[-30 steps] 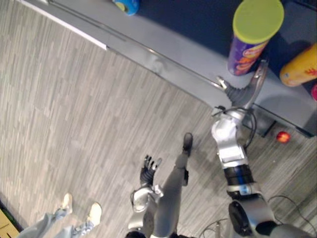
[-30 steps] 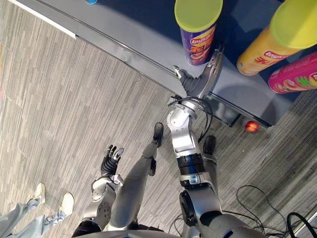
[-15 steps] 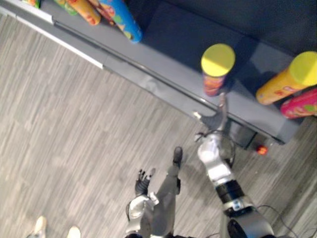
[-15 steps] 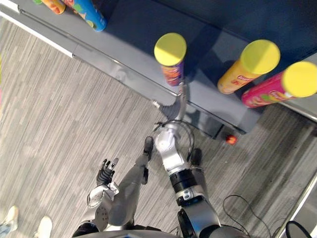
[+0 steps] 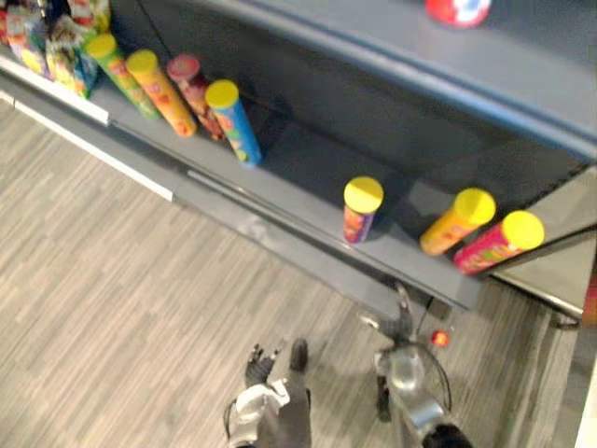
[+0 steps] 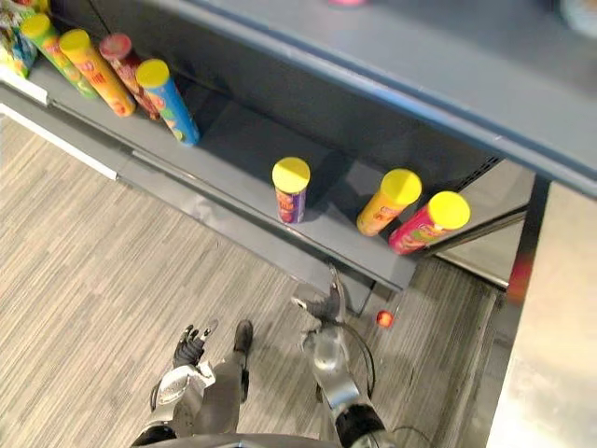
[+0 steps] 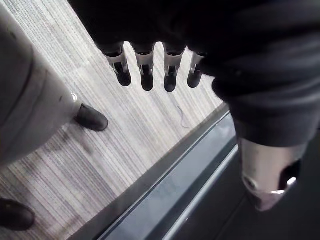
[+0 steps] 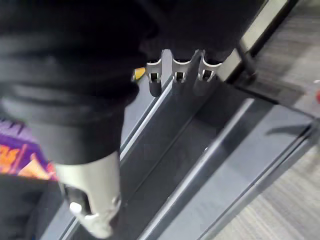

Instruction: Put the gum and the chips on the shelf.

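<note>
A purple chips can [image 6: 290, 189] with a yellow lid stands upright on the low grey shelf [image 6: 233, 149]. My right hand [image 6: 326, 301] is in front of the shelf's edge, below the can and apart from it. Its fingers [image 8: 177, 72] are straight and its thumb [image 8: 92, 200] is spread, with nothing in it; the purple can [image 8: 15, 155] shows beside it. My left hand [image 5: 258, 362] hangs low over the floor, fingers [image 7: 145, 75] straight and empty.
An orange can [image 6: 388, 202] and a pink can [image 6: 427, 223] lean on the shelf right of the purple one. Several more cans [image 5: 191, 93] stand at the shelf's left. A small red ball [image 6: 383, 318] lies on the floor by the shelf's base. An upper shelf [image 5: 485, 65] overhangs.
The camera has pulled back and tipped up, so more of the shelf shows. My right hand has come away from the purple can, which stays on the shelf.
</note>
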Motion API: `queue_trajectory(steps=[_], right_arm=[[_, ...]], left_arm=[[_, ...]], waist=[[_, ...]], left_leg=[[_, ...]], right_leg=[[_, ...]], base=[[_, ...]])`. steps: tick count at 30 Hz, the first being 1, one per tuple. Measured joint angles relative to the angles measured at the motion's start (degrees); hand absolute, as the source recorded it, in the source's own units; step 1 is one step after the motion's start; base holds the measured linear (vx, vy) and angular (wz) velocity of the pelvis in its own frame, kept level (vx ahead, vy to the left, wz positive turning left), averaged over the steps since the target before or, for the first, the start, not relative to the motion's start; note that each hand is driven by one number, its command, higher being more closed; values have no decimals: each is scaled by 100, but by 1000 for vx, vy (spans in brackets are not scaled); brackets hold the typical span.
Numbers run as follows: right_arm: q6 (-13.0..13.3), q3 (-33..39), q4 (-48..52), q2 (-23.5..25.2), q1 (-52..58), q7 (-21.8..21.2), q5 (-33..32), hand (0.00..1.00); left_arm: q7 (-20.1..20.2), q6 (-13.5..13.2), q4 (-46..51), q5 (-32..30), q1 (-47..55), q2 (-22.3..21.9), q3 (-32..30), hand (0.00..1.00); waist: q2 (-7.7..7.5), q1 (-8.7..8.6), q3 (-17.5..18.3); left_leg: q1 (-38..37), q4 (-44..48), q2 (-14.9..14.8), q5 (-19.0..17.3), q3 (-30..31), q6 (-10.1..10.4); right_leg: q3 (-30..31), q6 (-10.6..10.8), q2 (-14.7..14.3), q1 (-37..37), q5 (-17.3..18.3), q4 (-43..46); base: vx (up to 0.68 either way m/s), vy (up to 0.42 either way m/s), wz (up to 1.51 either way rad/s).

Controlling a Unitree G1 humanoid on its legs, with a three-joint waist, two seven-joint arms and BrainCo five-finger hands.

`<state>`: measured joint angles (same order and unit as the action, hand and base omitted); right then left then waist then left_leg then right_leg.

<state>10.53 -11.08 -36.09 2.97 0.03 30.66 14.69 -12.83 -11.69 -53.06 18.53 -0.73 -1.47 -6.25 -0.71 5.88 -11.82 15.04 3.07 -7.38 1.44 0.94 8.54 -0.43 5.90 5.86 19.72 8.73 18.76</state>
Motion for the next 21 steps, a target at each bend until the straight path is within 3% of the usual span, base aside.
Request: queue_trajectory(steps=[5,10,14,16,18,21], right_arm=[[55,668,-439,-160,722,-381,-250,0],[-32,1631,-1345,-282,986,-1888,-2031,0],[-99,2475,-2178,-507,1120,-2816,-2713,0],[-264,3048,-2671,-504,1235,-3097,-2937,0],[-608,4564,-3362,-345,1280,-3246,-3306,0],[-989,5356,-3452,-217,1499,-3248,-3536,0]], left_arm=[[0,81,-343,-316,235,47,-370,0],[379,345,-622,-647,345,175,-923,0],[808,471,-754,-875,400,182,-1261,0],[1001,485,-791,-881,477,181,-1392,0],[1230,573,-817,-885,592,185,-1484,0],[1457,672,-861,-1085,706,179,-1494,0]], waist=[[-76,-231,550],[-217,-416,795],[-204,-574,831],[-182,-646,916],[-114,-723,1060],[-4,-752,1134]], left_leg=[[-515,-360,-76,4,-187,-5],[-1082,-597,-218,-58,-712,13],[-1454,-595,-217,-181,-995,15],[-1558,-599,-218,-249,-1097,2],[-1632,-614,-209,-300,-1189,6],[-1781,-670,-206,-372,-1446,42]], right_leg=[[119,28,-99,-437,-91,-410],[615,-2,-336,-832,-409,-950],[891,23,-382,-1140,-538,-1231],[975,28,-395,-1208,-539,-1275],[1069,54,-395,-1272,-557,-1382],[1304,51,-451,-1296,-616,-1487]], base=[[100,-3,-19],[64,4,-55],[11,25,-40],[2,17,-23],[33,15,-24],[34,19,-38]])
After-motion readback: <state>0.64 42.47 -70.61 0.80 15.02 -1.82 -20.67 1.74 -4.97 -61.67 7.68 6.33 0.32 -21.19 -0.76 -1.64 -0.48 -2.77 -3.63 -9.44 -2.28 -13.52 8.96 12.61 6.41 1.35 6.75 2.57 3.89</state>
